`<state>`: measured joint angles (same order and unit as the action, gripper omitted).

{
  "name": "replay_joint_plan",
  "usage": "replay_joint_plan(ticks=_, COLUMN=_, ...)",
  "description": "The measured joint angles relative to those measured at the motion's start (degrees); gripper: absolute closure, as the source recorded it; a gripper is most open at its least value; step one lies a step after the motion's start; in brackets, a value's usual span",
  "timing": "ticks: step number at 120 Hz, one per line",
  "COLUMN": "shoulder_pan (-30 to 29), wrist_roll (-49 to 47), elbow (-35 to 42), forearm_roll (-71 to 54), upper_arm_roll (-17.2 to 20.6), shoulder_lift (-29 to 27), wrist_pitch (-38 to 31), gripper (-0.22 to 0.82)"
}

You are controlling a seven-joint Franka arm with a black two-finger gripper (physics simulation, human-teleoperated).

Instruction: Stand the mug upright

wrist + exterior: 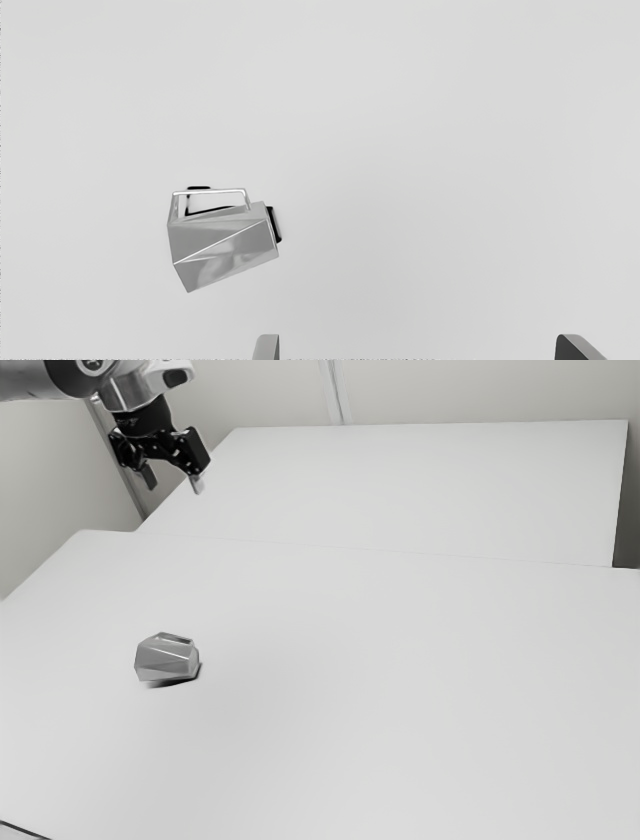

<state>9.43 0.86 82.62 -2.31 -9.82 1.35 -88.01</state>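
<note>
Lying on its side on the table (pixel 400 710), the mug (pixel 167 659) sits below the gripper (pixel 174 484), outside the gap between its widely parted jaws, its long axis roughly along their closing line.

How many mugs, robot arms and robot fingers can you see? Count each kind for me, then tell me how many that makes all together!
Mug: 1
Robot arm: 1
Robot fingers: 2
Total: 4
</note>
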Motion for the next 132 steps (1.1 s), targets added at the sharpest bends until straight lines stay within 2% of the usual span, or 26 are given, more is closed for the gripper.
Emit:
replay_joint_plan(ticks=14, shoulder_pan=-0.1, wrist_roll=0.3, elbow=0.8, forearm_roll=-0.1, upper_arm_roll=-0.3, shoulder_lift=-0.1, wrist_pitch=0.5, gripper=0.00)
replay_joint_plan(ticks=20, shoulder_pan=1.1, wrist_roll=0.4, elbow=2.1, forearm_roll=1.4, upper_arm_roll=-1.9, shoulder_lift=-0.1, wrist_pitch=0.6, gripper=0.00)
replay_joint_plan(ticks=27, shoulder_pan=4.5, wrist_roll=0.7, elbow=4.3, forearm_roll=3.7, upper_arm_roll=-6.1, shoulder_lift=-0.1, wrist_pitch=0.5, gripper=0.00)
replay_joint_plan(ticks=45, shoulder_pan=12.7, wrist_roll=4.1, elbow=12.0, forearm_roll=11.7, upper_arm_roll=-19.4, shoulder_lift=0.2, wrist_pitch=-1.9, gripper=0.00)
replay_joint_plan(ticks=51, shoulder_pan=12.4, wrist_roll=5.7, elbow=13.5, forearm_roll=14.1, upper_arm_roll=-22.7, shoulder_lift=0.7, wrist_pitch=-2.8, gripper=0.00)
replay_joint_plan(ticks=57, shoulder_pan=9.2, wrist_roll=7.5, elbow=14.1, forearm_roll=16.5, upper_arm_roll=-24.9, shoulder_lift=1.9, wrist_pitch=-3.7, gripper=0.00)
replay_joint_plan(ticks=69, shoulder_pan=-4.4, wrist_roll=11.6, elbow=14.8, forearm_roll=21.6, upper_arm_roll=-26.2, shoulder_lift=6.0, wrist_pitch=-5.6, gripper=0.00)
replay_joint_plan(ticks=75, shoulder_pan=-8.0, wrist_roll=13.6, elbow=14.9, forearm_roll=24.1, upper_arm_roll=-26.4, shoulder_lift=8.1, wrist_pitch=-6.5, gripper=0.00)
replay_joint_plan(ticks=91, shoulder_pan=-9.5, wrist_roll=18.9, elbow=19.0, forearm_roll=30.4, upper_arm_roll=-26.5, shoulder_lift=10.9, wrist_pitch=-9.1, gripper=0.00)
replay_joint_plan(ticks=104, shoulder_pan=-10.6, wrist_roll=24.0, elbow=24.9, forearm_roll=38.6, upper_arm_roll=-28.6, shoulder_lift=13.1, wrist_pitch=-11.5, gripper=0.00)
replay_joint_plan(ticks=132, shoulder_pan=-11.3, wrist_roll=35.3, elbow=33.8, forearm_roll=54.1, upper_arm_roll=-29.2, shoulder_lift=15.1, wrist_pitch=-14.7, gripper=0.00)
